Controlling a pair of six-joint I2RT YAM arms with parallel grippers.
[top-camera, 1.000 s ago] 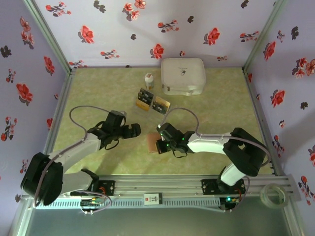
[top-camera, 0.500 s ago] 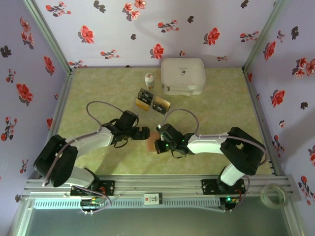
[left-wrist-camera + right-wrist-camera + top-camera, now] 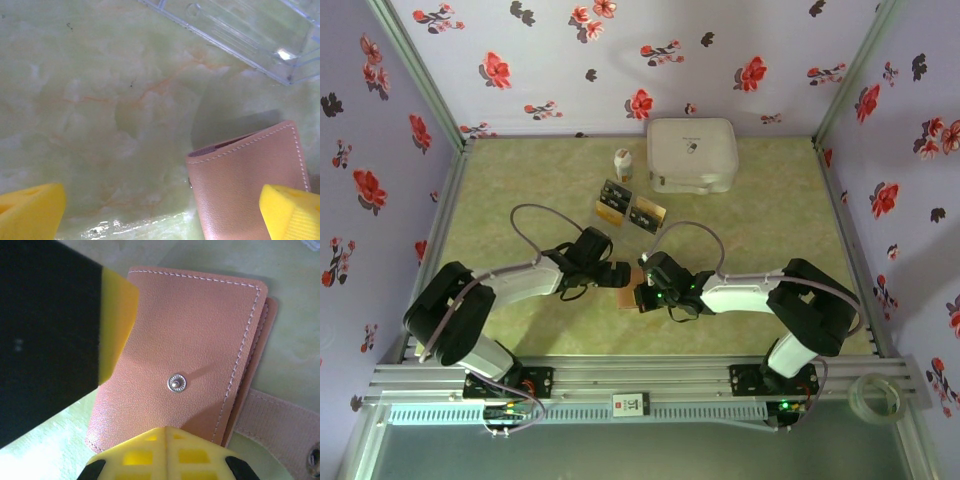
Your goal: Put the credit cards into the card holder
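The card holder (image 3: 627,292), a reddish-brown leather wallet, lies shut on the table between both grippers. In the right wrist view the card holder (image 3: 190,350) shows a metal snap, with its strap (image 3: 277,425) trailing to the lower right. My right gripper (image 3: 643,296) (image 3: 165,440) is shut, its yellow tips together over the holder's near edge. My left gripper (image 3: 620,273) (image 3: 160,212) is open beside the holder (image 3: 245,185), one finger (image 3: 115,325) over its left edge. The credit cards (image 3: 613,198) (image 3: 647,213), black and gold-orange, stand farther back.
A clear plastic stand (image 3: 240,30) holds the cards. A small white bottle (image 3: 623,165) and a big white rounded case (image 3: 692,154) sit at the back. A tape roll (image 3: 880,398) lies on the rail at the near right.
My left arm has swung right and reached the card holder's left side with its jaws still wide. The right gripper has stayed on the holder.
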